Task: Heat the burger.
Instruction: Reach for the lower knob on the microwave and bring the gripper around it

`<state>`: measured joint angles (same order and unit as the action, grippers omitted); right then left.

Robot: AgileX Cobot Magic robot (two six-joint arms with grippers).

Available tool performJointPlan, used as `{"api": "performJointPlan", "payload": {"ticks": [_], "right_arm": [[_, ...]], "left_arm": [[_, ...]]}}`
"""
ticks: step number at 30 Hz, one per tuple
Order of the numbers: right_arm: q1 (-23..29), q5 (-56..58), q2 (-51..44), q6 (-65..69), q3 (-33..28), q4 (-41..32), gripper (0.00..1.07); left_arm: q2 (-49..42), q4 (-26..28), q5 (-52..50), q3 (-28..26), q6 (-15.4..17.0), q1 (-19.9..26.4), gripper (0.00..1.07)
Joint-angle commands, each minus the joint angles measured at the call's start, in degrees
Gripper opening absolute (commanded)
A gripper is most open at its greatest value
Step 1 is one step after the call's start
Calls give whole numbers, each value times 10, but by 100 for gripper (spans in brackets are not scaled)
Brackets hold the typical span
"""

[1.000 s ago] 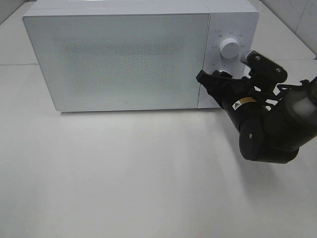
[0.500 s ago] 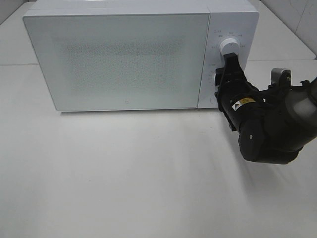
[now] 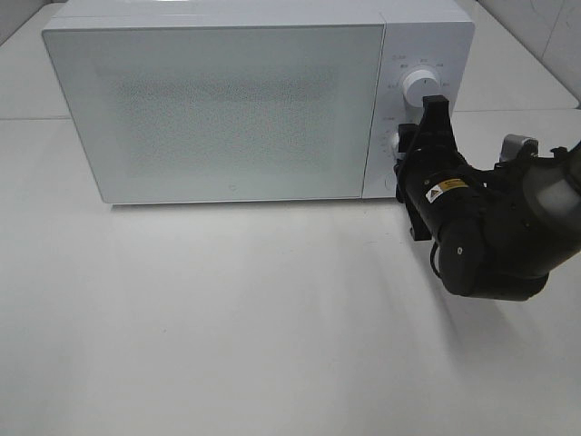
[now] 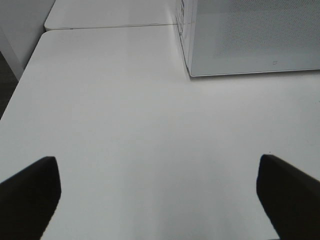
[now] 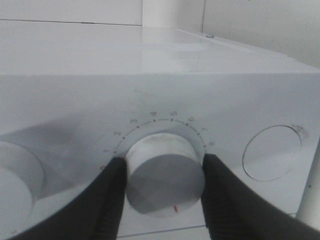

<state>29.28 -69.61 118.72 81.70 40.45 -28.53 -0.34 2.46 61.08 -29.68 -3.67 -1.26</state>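
Right gripper (image 5: 165, 167) clamps the numbered dial (image 5: 162, 187) below the top knob (image 3: 420, 86) of the closed microwave (image 3: 227, 109), left gripper (image 4: 157, 170) hangs wide open over the table (image 4: 125, 110), burger location can't be told from any view.

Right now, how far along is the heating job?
Done: the door is shut. The burger isn't in view, so it is presumably inside, behind the frosted front. In hand: the right claw grips the numbered dial from both sides. Left: likely turning it to start heating; I can't tell whether it has been turned yet. The left claw hangs open over the table.
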Motion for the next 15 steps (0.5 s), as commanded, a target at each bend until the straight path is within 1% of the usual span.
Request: {"api": "performJointPlan", "payload": {"ticks": [1,4,7,8,9,10,11,12,13,14,15], "right_arm": [[3,-125,-1,14,17,58,0],[3,-125,-1,14,17,58,0],[3,-124,-1,14,17,58,3],[3,-124,-1,14,17,56,6],[3,-124,-1,14,17,56,6],[3,-124,-1,14,17,48,10],[3,-124,-1,14,17,48,10],[3,-124,-1,14,17,45,14],[3,-123,-1,14,17,42,20],[3,-123,-1,14,17,42,20],[3,-124,-1,14,17,37,24]], "left_arm": [[-7,-2,3,0,1,3,101],[-7,-2,3,0,1,3,101],[-7,-2,3,0,1,3,101],[-7,-2,3,0,1,3,101],[-7,-2,3,0,1,3,101],[-7,-2,3,0,1,3,101],[-7,-2,3,0,1,3,101],[-7,-2,3,0,1,3,101],[-7,-2,3,0,1,3,101],[-7,-2,3,0,1,3,101],[-7,-2,3,0,1,3,101]]}}
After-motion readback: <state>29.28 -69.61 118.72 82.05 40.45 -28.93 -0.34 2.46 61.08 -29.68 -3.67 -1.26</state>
